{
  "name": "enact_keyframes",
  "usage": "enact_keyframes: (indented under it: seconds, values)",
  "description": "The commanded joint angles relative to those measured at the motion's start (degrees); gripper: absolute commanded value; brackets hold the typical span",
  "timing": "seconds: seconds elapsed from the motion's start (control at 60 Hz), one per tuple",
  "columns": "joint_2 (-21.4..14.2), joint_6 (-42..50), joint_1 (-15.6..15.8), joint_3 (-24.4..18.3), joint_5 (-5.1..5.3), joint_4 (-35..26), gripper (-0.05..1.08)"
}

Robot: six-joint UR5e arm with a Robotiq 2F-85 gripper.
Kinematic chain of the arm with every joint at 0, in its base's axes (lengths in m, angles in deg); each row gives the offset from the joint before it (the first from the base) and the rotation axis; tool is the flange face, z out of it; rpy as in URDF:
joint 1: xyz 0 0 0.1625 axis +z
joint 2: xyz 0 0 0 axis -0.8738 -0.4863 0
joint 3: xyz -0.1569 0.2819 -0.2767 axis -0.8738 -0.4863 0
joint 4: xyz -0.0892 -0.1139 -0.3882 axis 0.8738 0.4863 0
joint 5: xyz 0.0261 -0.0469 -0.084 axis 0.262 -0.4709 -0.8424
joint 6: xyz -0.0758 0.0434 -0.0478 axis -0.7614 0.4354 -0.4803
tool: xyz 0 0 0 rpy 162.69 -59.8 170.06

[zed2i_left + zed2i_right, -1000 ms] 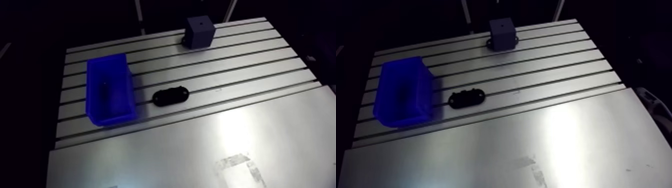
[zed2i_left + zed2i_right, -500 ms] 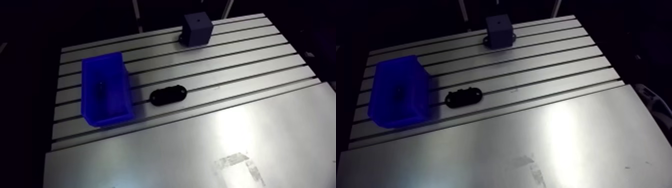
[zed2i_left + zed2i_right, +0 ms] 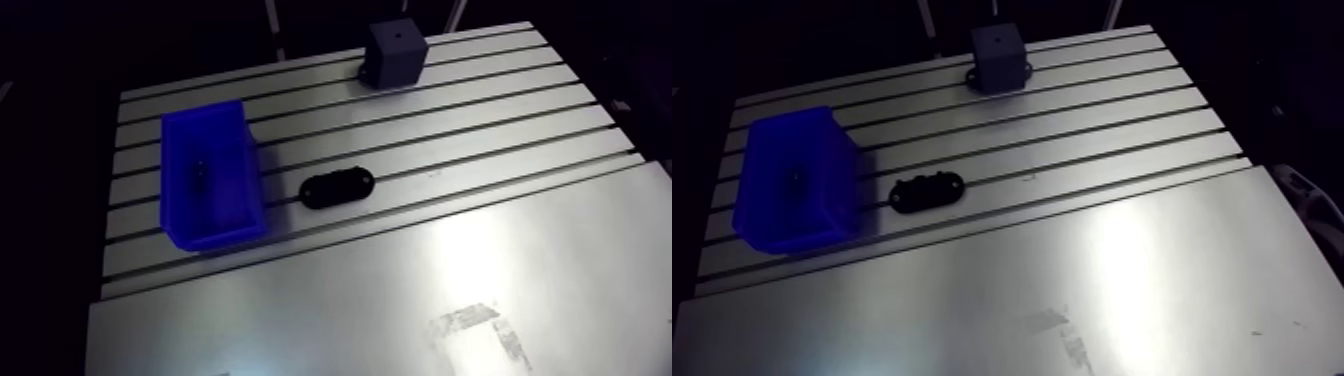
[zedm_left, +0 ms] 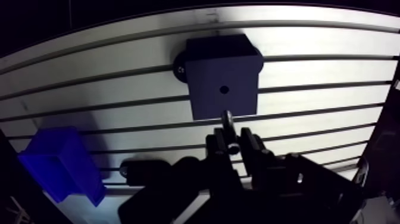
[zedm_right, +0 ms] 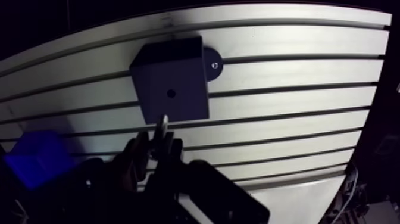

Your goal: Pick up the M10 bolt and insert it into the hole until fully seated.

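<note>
Claw [image 4: 232, 140], two dark fingers: we log it as pinching the small pale metal M10 bolt [image 4: 227, 119], which is pressed between the fingertips. Only the wrist view shows the claw.

M10 bolt, location: held off the slotted aluminium surface [image 4: 321, 71], standing out ahead of the fingertips. Its free end lies at the near edge of the dark grey square block [image 4: 241, 74], short of the hole.

M10 bolt, orientation: its long axis runs roughly in line with the fingers. The free end points away from the claw, toward the block. We cannot tell which end is the head.

Block: one small round hole [image 4: 224, 90] in the middle of its face, with nothing in it. In the arm view the block sits at the upper middle of the frame, right of centre.

Step in hand, by our judgement: pick-up is complete, and the bolt is being brought to the hole. The next move calls for centring the free end over the hole, squaring the bolt's axis with the bore, then pressing straight in until seated.

Other items, arm view:
- Blue plastic bin [image 3: 225, 215], left of centre, holding a small dark item too small to identify.
- Black oval part [image 3: 338, 187], near centre, just beside the bin.
</note>
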Motion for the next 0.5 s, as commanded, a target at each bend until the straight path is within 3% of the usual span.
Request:
enact_keyframes:
  seconds: [0.017,0.5]
  values:
    - [0.42,0.35,-0.09,-0.06,-0.17,-0.11,1.08]
    - [1.29,0.36,0.00,0.20,-0.25,0.49,1.08]
